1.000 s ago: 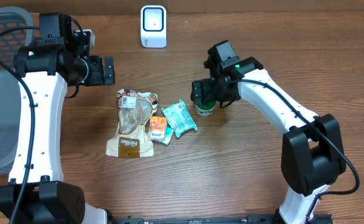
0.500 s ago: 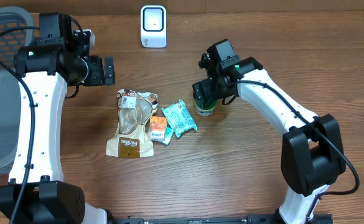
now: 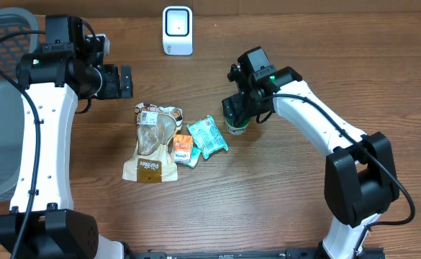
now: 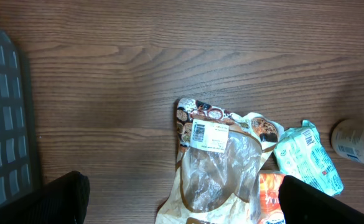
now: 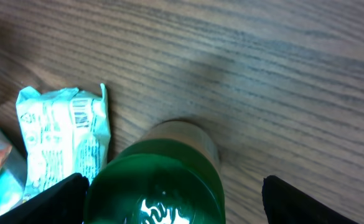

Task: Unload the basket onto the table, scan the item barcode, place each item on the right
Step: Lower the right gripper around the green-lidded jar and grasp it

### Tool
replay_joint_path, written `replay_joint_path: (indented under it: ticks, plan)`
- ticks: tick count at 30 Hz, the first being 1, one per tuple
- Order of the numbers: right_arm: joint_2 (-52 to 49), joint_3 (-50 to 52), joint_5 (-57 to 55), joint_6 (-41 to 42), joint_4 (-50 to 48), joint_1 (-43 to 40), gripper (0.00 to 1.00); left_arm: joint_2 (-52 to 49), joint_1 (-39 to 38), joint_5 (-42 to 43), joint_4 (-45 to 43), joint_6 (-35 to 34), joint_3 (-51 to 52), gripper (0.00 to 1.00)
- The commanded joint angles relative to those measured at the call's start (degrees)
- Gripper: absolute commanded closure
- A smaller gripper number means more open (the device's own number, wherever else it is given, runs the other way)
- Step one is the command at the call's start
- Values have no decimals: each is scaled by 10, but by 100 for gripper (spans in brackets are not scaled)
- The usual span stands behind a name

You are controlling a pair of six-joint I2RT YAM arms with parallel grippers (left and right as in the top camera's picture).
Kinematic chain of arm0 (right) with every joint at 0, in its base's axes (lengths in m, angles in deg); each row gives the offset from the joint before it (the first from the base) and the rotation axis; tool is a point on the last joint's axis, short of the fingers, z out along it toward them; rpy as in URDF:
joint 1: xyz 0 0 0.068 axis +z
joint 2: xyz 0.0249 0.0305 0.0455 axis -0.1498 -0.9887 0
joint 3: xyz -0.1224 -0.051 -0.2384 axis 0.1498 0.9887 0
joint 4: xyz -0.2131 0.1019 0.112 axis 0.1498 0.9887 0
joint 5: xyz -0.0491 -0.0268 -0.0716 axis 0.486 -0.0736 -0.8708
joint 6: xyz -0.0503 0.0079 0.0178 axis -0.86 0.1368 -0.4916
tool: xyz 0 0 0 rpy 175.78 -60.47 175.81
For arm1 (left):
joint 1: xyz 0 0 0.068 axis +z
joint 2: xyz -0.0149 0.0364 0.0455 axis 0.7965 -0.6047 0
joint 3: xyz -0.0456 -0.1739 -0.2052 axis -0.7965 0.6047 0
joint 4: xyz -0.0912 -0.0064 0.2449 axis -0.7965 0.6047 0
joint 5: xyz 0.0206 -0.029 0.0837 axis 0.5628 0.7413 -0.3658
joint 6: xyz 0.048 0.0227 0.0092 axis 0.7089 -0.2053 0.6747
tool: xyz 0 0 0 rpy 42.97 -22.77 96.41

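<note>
— Green bottle sits on the counter, right between the right hand's fingers.
— Gripped?
— No, jaws wide, a gap showing on one side; nothing held. Teal packet lies just beside that hand.
— And the left hand?
— Fully spread, empty, well apart from the bottle, snack pouch in front of its fingers.

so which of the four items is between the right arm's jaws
The green bottle, rightmost of the group, with a jaw on either side. The teal packet, orange packet and brown pouch lie to its left, untouched.
</note>
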Motion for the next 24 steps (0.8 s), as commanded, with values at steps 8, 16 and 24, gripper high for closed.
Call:
replay_joint_path:
  ticks: [8,16,24]
  plan:
    - [2,3,19,-2,3,0,13,-4,3,8,-2,11,-11,0]
    - [2,2,19,-3,-5,-1,0,-4,3,8,-2,11,-11,0]
    - [2,-18,33,14,10,0,0,-4,3,8,-2,11,-11,0]
